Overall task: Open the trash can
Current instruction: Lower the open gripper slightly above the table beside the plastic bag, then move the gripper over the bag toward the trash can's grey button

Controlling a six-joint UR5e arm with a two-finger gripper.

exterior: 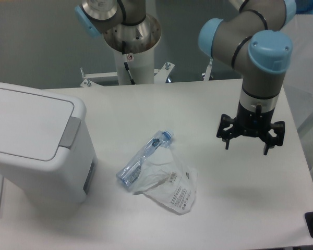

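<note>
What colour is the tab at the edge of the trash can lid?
The tab is grey, on the white trash can; the fixed camera shows it.

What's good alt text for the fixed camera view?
A robot arm's open, empty claw hangs above the right side of a white table; a closed white trash can stands at far left, a crushed plastic bottle and clear bag between.
</note>
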